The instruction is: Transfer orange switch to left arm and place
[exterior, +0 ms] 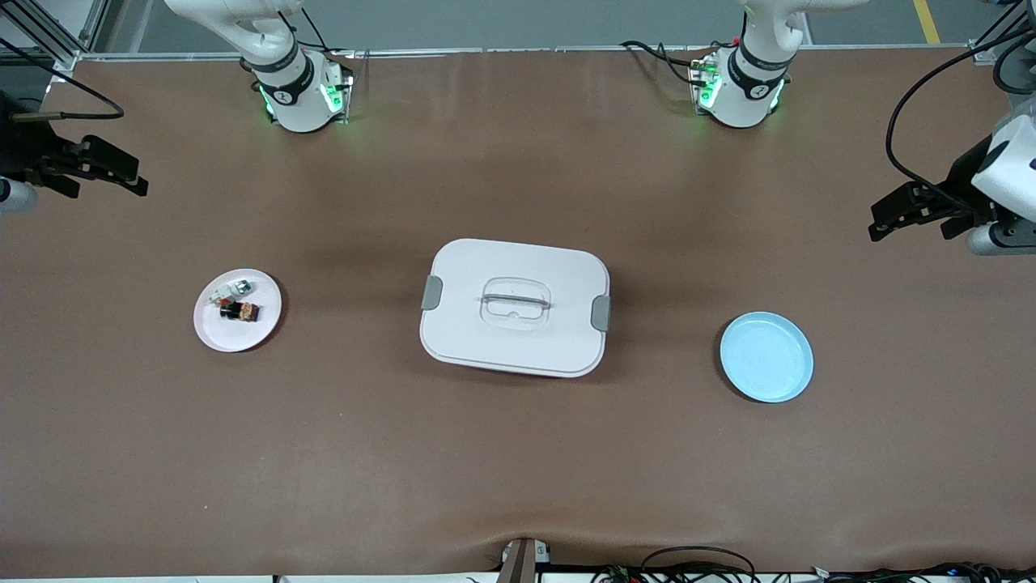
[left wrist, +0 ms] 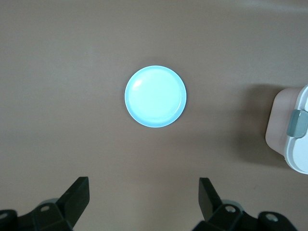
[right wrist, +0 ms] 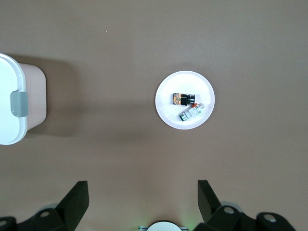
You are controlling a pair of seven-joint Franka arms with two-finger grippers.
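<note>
The orange switch (exterior: 240,311) lies on its side on a white plate (exterior: 212,332) toward the right arm's end of the table, well apart from both grippers. Touching it on the same plate, a little farther from the front camera, lies a small white part (exterior: 232,289).

The right gripper (exterior: 121,174) hangs high over bare table at the right arm's end, with the plate nearer to the front camera than the spot below it. Its fingers (right wrist: 77,199) stand wide apart and hold nothing. In the right wrist view the switch (right wrist: 185,99) and the white part (right wrist: 191,112) show clearly on the plate (right wrist: 169,113), nothing between them and the gripper (right wrist: 142,202).

The left gripper (exterior: 894,217) hovers over the left arm's end of the table, fingers (left wrist: 77,195) spread and empty. Well ahead of the gripper (left wrist: 143,202) in the left wrist view, a light blue plate (left wrist: 155,96) sits bare on the brown table (exterior: 518,453).

Between the two plates, in the middle of the table, stands the box (exterior: 515,306), white with its lid on, grey clips at either end and a clear handle on top. It sits squarely on the straight line from the white plate to the blue plate (exterior: 766,357). One end of the box shows at the edge of each wrist view (left wrist: 293,129) (right wrist: 17,106).
</note>
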